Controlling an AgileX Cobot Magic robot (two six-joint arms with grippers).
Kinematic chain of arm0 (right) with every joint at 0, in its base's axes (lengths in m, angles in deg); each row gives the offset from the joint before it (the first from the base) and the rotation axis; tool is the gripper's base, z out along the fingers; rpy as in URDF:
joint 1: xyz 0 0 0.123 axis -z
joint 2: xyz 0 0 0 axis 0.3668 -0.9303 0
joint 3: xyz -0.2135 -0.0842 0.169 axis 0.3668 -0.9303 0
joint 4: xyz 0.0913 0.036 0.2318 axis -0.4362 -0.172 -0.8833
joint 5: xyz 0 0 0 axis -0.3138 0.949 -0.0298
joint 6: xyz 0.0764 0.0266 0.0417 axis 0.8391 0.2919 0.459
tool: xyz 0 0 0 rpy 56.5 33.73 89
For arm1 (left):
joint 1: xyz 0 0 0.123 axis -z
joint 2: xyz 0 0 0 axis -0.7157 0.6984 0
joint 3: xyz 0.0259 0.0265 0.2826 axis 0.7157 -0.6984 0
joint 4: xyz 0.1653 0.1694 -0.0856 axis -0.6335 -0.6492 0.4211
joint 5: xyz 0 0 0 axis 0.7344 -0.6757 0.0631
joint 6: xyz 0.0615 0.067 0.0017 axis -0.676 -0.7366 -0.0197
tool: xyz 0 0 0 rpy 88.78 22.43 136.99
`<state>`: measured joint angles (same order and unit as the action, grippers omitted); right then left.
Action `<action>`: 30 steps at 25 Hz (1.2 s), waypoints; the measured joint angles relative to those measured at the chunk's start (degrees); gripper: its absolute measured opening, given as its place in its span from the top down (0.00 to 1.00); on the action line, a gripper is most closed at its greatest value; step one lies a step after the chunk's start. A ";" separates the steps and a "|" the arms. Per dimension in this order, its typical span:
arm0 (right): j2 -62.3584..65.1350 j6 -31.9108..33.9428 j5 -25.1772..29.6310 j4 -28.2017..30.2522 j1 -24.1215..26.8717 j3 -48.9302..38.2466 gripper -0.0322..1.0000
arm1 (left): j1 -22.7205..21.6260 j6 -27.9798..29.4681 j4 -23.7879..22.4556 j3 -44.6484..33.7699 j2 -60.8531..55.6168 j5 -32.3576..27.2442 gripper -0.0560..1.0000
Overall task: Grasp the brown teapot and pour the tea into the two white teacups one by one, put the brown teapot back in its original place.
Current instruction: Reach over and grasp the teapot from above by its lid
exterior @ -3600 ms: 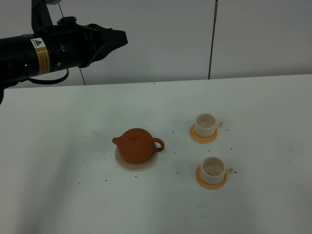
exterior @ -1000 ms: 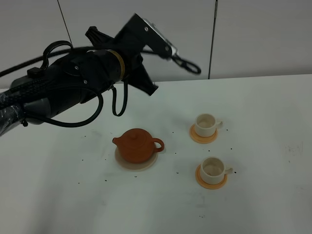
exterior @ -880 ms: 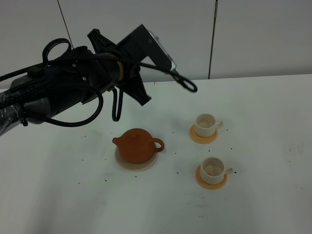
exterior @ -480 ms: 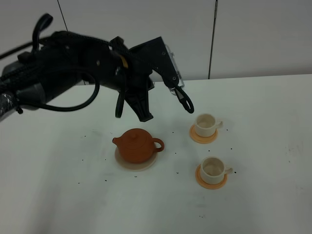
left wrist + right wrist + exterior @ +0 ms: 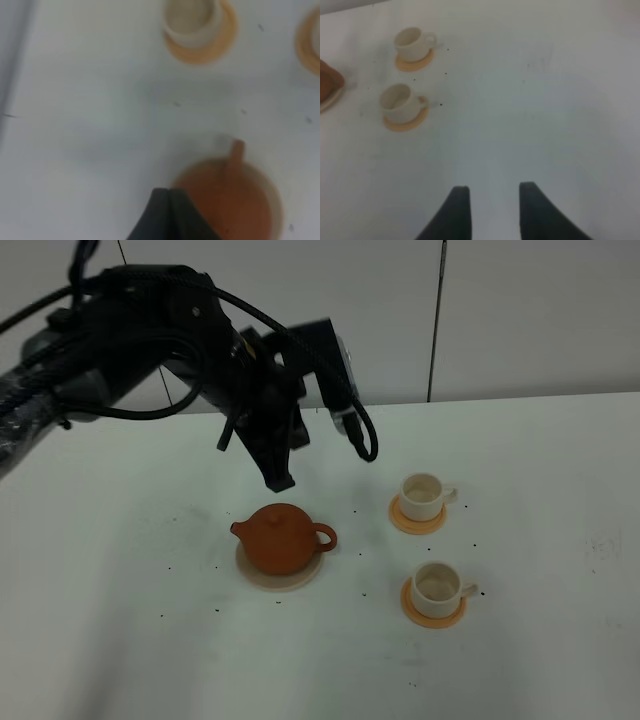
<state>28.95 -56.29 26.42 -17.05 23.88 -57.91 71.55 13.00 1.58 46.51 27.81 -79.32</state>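
Seen from the high camera, the left arm reaches in from the left, and the left gripper (image 5: 280, 483) points down above the brown teapot (image 5: 280, 538) without touching it. That view is too dark to show how the jaws stand. The left wrist view does show it: the two black fingers (image 5: 167, 215) lie pressed together with nothing between them, over the blurred teapot body.

The teapot sits on the beige trivet (image 5: 252, 577) on the white table (image 5: 120, 630). Its spout points left and its loop handle points right, towards the cups.

To the right, apart from the teapot, stand the far teacup (image 5: 421, 496) and the near teacup (image 5: 436, 584). Each stands on its own orange coaster, the far coaster (image 5: 404, 521) and the near coaster (image 5: 430, 619). The left wrist view takes in neither cup whole, and only the rim of the second coaster.

The right gripper (image 5: 492, 210) shows only in the right wrist view. Its two dark fingers stand apart with the white table showing between them. They hold nothing and are well apart from both cups. That view also catches a sliver of the teapot.

Count: one teapot, one trivet, two teacups, two coasters, two grippers.
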 joint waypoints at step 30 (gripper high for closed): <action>0.00 -0.01 0.00 0.00 0.00 0.00 0.74 | 1.95 -1.40 1.49 13.60 16.68 -6.24 0.93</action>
<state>28.95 -56.30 26.42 -17.05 23.88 -57.91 73.50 11.60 3.07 60.11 44.48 -85.57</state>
